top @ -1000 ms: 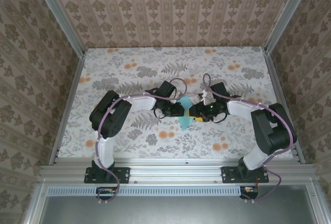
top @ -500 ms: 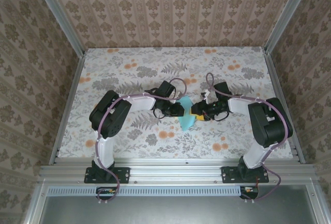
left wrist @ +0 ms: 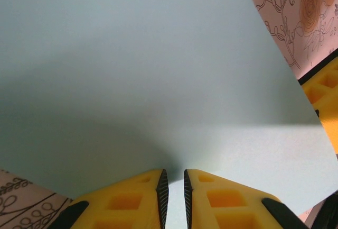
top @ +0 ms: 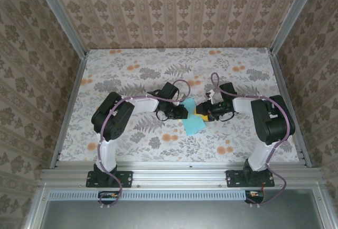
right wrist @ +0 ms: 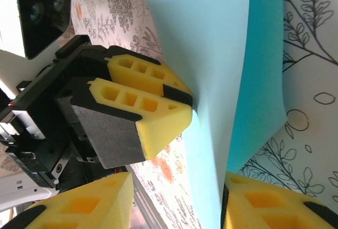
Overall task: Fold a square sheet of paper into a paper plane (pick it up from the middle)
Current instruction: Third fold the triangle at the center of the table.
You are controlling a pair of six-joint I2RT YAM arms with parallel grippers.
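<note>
Light turquoise, thin square sheet of paper: your left gripper presses down on it; your right gripper, just beside, straddles it with jaws apart, unclamped.

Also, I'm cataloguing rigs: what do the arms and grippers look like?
The left arm and right arm are black with white links, each trailed by a purple cable. The left gripper and right gripper have blocky yellow fingers with square recesses and dark pads.

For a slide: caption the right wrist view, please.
Left claw presses on the turquoise sheet, which passes between the open fingers of the right claw.
</note>
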